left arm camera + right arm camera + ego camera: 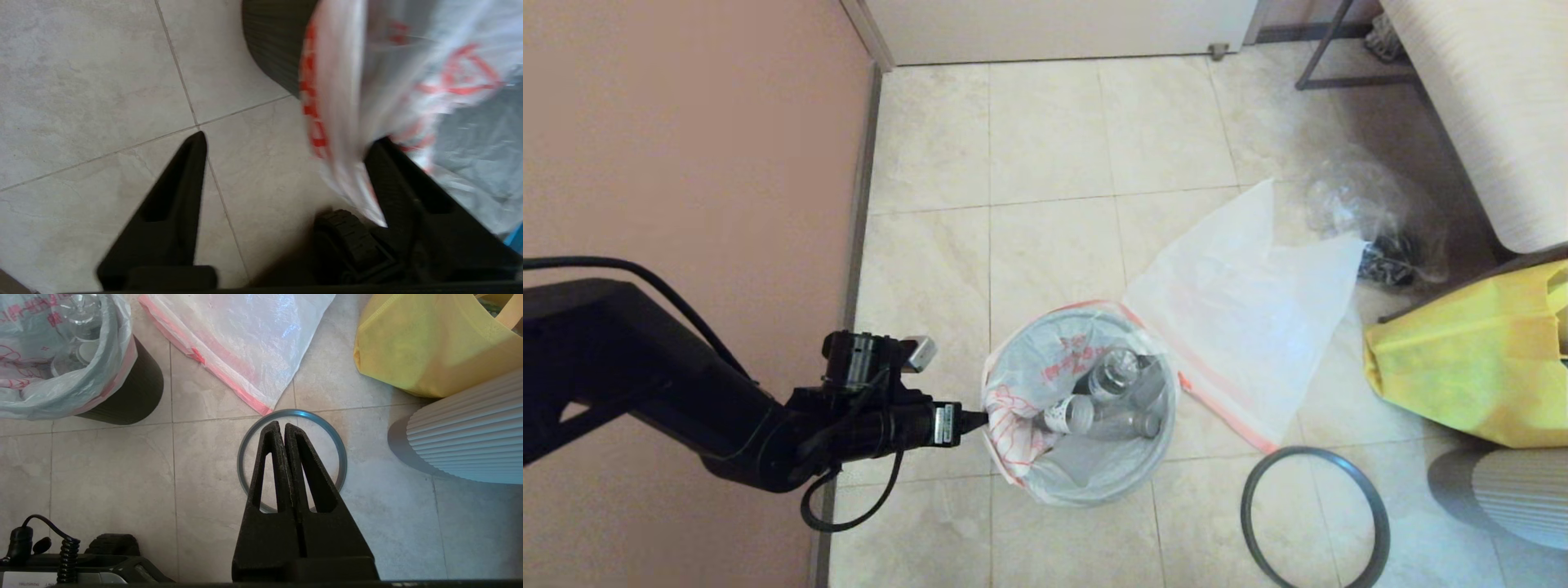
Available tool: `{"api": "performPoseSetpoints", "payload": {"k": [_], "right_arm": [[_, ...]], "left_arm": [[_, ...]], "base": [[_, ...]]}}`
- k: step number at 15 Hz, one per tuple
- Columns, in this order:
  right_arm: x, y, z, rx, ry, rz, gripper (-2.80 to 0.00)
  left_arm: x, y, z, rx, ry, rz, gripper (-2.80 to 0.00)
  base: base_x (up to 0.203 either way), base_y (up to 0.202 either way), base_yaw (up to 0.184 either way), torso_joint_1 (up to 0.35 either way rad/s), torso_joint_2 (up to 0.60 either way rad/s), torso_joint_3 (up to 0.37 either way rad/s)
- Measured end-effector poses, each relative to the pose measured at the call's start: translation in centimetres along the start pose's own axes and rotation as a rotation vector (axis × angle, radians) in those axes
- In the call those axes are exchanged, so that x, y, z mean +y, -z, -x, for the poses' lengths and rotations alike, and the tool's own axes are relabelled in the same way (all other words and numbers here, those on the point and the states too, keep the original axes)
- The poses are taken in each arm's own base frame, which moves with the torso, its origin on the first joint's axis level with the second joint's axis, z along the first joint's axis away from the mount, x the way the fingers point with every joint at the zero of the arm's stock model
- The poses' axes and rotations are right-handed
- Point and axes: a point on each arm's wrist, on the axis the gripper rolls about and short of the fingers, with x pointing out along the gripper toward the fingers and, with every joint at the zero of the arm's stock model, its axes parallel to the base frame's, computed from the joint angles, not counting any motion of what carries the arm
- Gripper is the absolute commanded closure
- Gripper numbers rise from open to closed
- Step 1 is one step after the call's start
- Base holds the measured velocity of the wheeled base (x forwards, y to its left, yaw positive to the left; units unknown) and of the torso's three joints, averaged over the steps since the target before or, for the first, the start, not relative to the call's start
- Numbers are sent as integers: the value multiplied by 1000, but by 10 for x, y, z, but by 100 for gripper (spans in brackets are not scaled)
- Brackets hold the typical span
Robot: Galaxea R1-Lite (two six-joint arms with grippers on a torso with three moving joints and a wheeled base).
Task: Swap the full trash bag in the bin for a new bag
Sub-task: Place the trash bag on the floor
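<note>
Open left end effector (pixel 286 141) — full trash bag (pixel 367 102) edge between

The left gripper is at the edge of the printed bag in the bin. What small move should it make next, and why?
Probably close the fingers. The left gripper is open, and the full trash bag's folded-over edge hangs between its fingers beside the bin. The bag is not gripped yet, so lifting now would leave it behind. The right gripper hangs shut over the hoop.

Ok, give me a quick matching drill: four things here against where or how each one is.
1. full trash bag
2. new bag
3. hoop rim
4. left claw

a. flat on the floor, right of the bin
b. open at the bag's edge
c. inside the bin
d. spread out on the tiles

Pairs: 1-c, 2-d, 3-a, 4-b
</note>
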Motion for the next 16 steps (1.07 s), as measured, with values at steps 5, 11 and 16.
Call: {"api": "performPoseSetpoints", "payload": {"k": [5, 11, 16], "right_arm": [[0, 0, 0, 0, 0, 0, 0], [0, 0, 0, 1, 0, 0, 0], [0, 0, 0, 1, 1, 0, 0]], "left_arm": [[6, 1, -21, -41, -76, -8, -280], [10, -2, -46, -165, -111, -26, -280], [1, -1, -57, -197, -92, -45, 0]], "base": [[0, 0, 0, 0, 0, 0], [0, 0, 0, 0, 0, 0], [0, 0, 0, 0, 0, 0]]}}
